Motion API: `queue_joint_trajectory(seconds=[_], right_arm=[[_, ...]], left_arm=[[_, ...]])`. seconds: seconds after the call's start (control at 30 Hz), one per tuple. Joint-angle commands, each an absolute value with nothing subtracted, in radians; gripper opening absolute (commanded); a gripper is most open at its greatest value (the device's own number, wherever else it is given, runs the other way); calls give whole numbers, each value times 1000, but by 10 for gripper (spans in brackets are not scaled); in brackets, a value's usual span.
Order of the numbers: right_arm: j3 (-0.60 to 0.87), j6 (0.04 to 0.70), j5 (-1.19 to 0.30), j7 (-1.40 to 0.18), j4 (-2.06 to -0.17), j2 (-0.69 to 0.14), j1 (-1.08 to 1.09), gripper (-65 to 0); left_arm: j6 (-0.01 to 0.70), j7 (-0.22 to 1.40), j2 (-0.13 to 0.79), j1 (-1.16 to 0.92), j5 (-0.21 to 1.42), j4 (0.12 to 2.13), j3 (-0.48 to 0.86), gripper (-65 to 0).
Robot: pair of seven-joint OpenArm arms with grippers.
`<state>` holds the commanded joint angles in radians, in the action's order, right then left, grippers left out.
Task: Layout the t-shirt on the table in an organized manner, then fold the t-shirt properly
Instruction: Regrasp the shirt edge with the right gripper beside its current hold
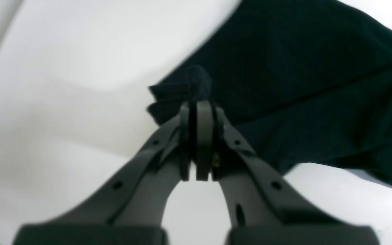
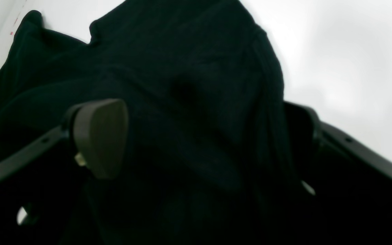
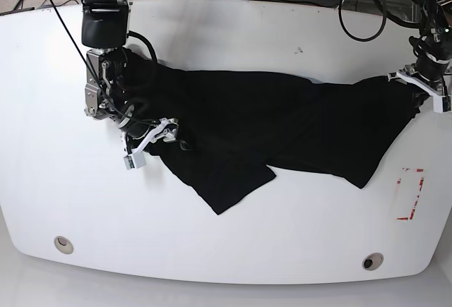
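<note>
1. Nearby, as the base view looks, the white surface [image 3: 212,254] shows two round holes, one left, one right, with red tape [image 3: 420,194] on the right.
2. Beyond the left hole and the tape, the black t-shirt [image 3: 240,120] spreads from left to right over the middle and far part. Two pointed portions reach toward the near side; its outline is uneven, with creases and overlaps.
3. At the scene's left, the right gripper [image 2: 202,137] has its jaws wide apart, with raised, rumpled cloth between them. I see no firm pinch there; closing on that ridge would likely give a good hold, though it may catch more than one layer.
4. Farther back at the scene's right, the left gripper [image 1: 196,136] has its jaws drawn together on a small tuft of the shirt's end.
5. The fabric should be light, limp and hardly fragile. It will probably sag or bunch between distant holds, so paired grips at matching corners or hems, kept low and gently taut, would suit it best.
6. Toward the far side, the shirt's long edge bows and wavers. I judge the job to be at the laying-out stage, with straightening needed before a proper fold.
</note>
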<state>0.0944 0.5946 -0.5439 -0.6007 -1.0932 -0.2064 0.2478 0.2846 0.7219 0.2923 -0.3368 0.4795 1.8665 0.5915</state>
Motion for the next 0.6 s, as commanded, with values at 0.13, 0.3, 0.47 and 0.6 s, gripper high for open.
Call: queue_joint_trajectory(seconds=[0.13, 0.3, 0.47, 0.6], right_arm=[[94, 596, -544, -601, -1092, -206, 254, -371], [94, 591, -544, -601, -1096, -206, 257, -650], [101, 590, -544, -607, -1175, -211, 249, -642], [105, 588, -544, -641, -1257, -214, 213, -650]], left_arm=[[285, 722, 292, -337, 479, 1867, 567, -650], [285, 720, 292, -335, 479, 1865, 558, -650], [285, 720, 292, -305, 478, 1865, 533, -650], [285, 720, 292, -302, 478, 1865, 533, -650]])
